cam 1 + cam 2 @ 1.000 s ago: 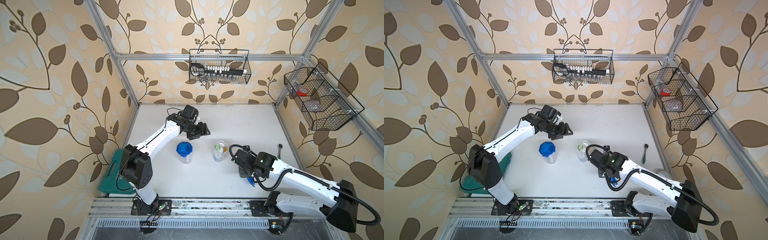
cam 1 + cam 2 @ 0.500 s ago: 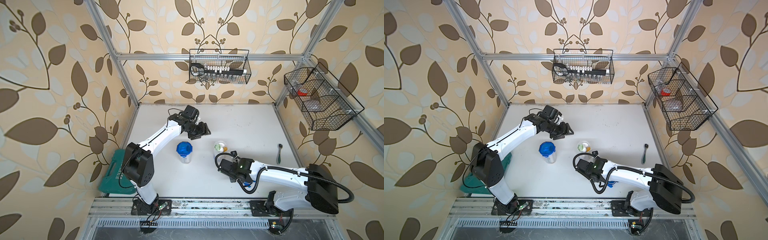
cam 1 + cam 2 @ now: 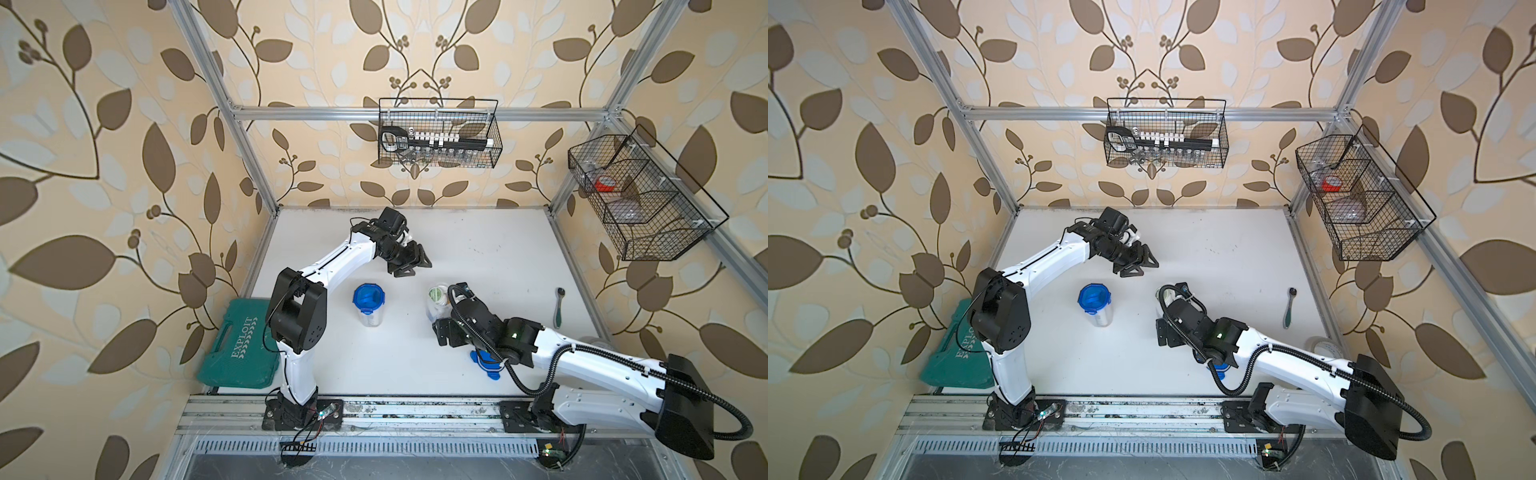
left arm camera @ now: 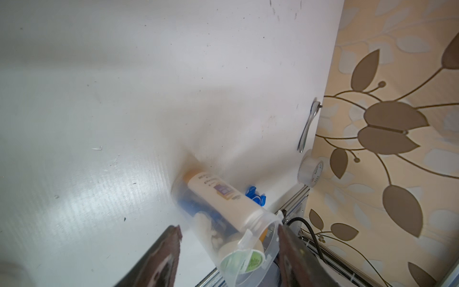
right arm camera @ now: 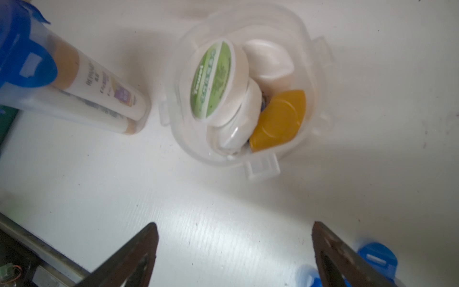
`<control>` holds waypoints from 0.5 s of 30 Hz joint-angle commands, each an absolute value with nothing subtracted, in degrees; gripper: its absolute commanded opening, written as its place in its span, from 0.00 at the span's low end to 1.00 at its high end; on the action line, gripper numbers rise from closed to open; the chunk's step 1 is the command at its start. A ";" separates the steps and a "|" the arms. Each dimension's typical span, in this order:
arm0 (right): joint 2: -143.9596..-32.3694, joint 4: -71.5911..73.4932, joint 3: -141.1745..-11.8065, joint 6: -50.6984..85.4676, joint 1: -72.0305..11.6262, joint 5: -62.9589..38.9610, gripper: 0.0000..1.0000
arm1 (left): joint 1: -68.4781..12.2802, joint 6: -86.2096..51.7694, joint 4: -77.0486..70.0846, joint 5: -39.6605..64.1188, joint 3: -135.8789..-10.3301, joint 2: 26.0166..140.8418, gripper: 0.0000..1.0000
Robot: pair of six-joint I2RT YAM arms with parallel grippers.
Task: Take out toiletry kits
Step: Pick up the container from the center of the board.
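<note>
Right gripper fingers spread wide, nothing between them, bare table under the gap. Open jar stands upright just ahead of the right fingertips, not touching. One toiletry kit is packed inside it: green-labelled round cap, white caps, an orange cap, all end-up at the mouth. In a top view the right gripper sits just beside that jar, on its near side.

Loose blue lid lies flat on the table right by the outer side of one right finger; in a top view the lid is partly under the right arm.

Second jar stands off to the side of the right fingers, blue lid clipped on. Other kit visible through its wall: white labelled bottle with an orange cap, thinner tube beside it.

Left gripper fingers parted, holding nothing. In the left wrist view the open jar shows between the left fingertips but beyond them; no contact visible. In both top views the left gripper hangs above the table, apart from both jars, lidded jar to one side of it, open jar to the other.

Ratchet handle and tape roll lie well clear of both sets of fingers, near the table's edge.
</note>
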State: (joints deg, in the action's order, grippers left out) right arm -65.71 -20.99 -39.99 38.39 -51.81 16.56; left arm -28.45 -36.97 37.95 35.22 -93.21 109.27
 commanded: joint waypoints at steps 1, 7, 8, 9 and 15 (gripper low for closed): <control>-67.59 -8.96 -37.15 33.23 -47.03 14.01 0.95 | -28.80 -38.06 36.58 40.36 -95.61 110.35 0.62; -69.82 3.38 -32.21 27.08 -46.31 13.90 0.94 | -30.23 -38.69 35.04 42.48 -96.60 113.23 0.60; -69.64 5.63 -31.47 26.28 -46.19 13.63 0.94 | -30.36 -39.00 34.63 42.64 -96.64 113.61 0.60; -69.46 7.22 -31.00 25.89 -46.04 13.50 0.94 | -30.48 -39.24 34.17 43.01 -96.60 114.01 0.60; -75.21 13.76 -31.53 25.25 -43.57 11.55 0.95 | -31.89 -40.68 32.78 44.30 -96.77 115.78 0.59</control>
